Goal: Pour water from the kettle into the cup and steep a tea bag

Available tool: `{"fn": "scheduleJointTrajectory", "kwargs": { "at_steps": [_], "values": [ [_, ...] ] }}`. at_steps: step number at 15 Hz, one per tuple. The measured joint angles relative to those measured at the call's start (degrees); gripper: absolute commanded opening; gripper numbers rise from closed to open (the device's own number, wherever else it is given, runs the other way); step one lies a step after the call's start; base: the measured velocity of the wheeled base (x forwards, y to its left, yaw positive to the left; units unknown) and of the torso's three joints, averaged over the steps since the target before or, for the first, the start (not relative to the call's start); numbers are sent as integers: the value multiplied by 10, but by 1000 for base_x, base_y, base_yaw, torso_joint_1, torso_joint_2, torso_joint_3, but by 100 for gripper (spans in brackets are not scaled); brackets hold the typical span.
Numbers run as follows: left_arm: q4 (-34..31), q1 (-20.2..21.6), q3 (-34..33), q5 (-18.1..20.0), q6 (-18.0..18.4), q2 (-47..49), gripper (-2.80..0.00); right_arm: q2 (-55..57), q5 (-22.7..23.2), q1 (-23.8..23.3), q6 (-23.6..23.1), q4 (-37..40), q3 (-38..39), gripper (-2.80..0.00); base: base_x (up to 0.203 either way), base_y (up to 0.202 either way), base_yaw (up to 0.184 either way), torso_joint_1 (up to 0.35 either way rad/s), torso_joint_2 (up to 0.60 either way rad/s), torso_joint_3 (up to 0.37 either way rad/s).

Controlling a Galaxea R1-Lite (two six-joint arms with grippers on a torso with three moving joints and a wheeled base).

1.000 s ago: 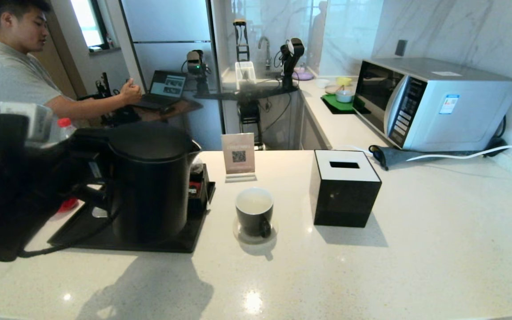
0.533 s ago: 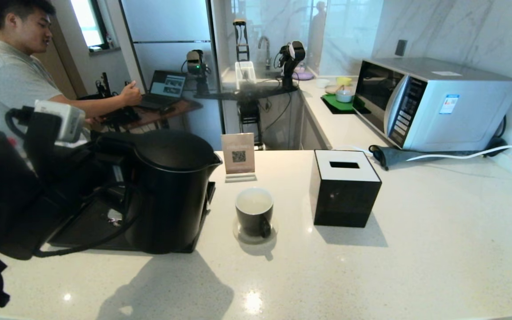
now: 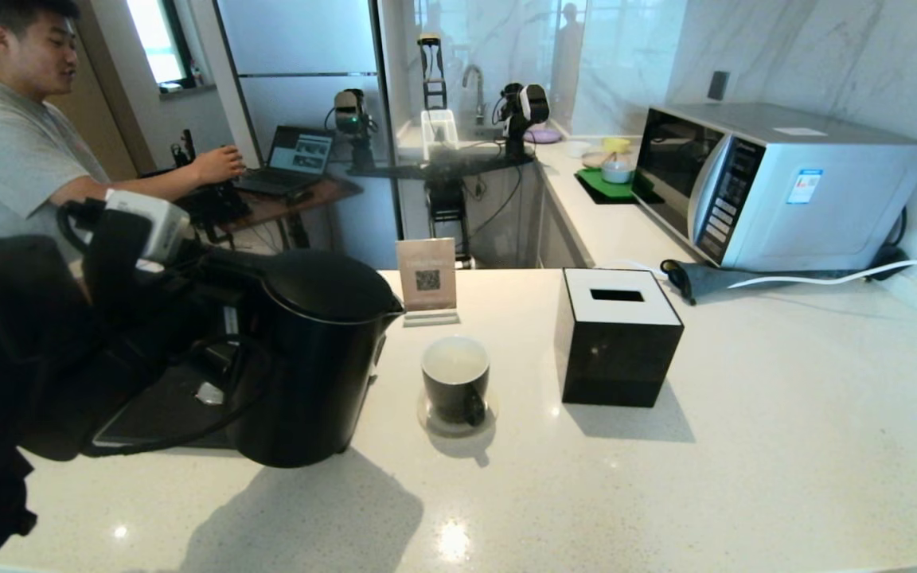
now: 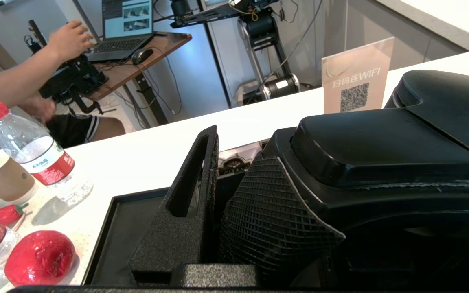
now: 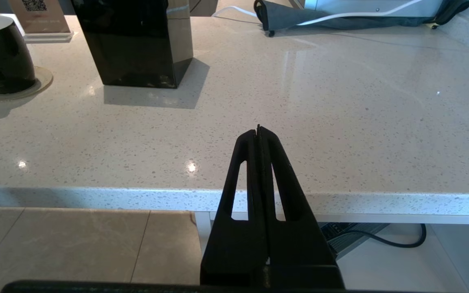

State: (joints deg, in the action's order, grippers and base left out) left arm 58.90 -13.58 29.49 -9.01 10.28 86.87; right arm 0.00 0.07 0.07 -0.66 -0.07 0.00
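Between kettle (image 3: 307,358) and tissue box (image 3: 618,338): cup (image 3: 456,378).

The kettle (image 3: 307,358) looks like matt black plastic, its lid (image 4: 385,142) smooth. The left claw (image 4: 218,211) has a grainy black finger and a pad (image 4: 267,211) with a cross-hatched texture. The counter (image 3: 745,446) is polished, speckled pale stone. The cup (image 3: 456,380) is glossy black, white inside. The box (image 3: 616,338) is glossy black with a white top. The bottle (image 4: 39,156) is clear plastic. The microwave (image 3: 777,183) has a brushed silver case.
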Motion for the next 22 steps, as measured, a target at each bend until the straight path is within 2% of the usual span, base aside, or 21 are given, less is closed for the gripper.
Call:
{"fn": "scheduleJointTrajectory", "kwargs": {
  "at_steps": [4, 7, 11, 15, 18, 22],
  "values": [
    [-6, 0, 9, 0, 4, 17, -280, 0, 0, 0, 0, 0, 0, -280, 0, 0, 0, 0, 0, 0],
    [-7, -1, 20, -6, 29, 29, -280, 0, 0, 0, 0, 0, 0, -280, 0, 0, 0, 0, 0, 0],
    [-50, -17, 48, -48, 39, 38, -280, 0, 0, 0, 0, 0, 0, -280, 0, 0, 0, 0, 0, 0],
    [-59, -32, 59, -59, 42, 41, -280, 0, 0, 0, 0, 0, 0, -280, 0, 0, 0, 0, 0, 0],
    [-86, -51, 69, -98, 42, 43, -280, 0, 0, 0, 0, 0, 0, -280, 0, 0, 0, 0, 0, 0],
    [-92, -67, 85, -125, 53, 55, -280, 0, 0, 0, 0, 0, 0, -280, 0, 0, 0, 0, 0, 0]
  ]
}}
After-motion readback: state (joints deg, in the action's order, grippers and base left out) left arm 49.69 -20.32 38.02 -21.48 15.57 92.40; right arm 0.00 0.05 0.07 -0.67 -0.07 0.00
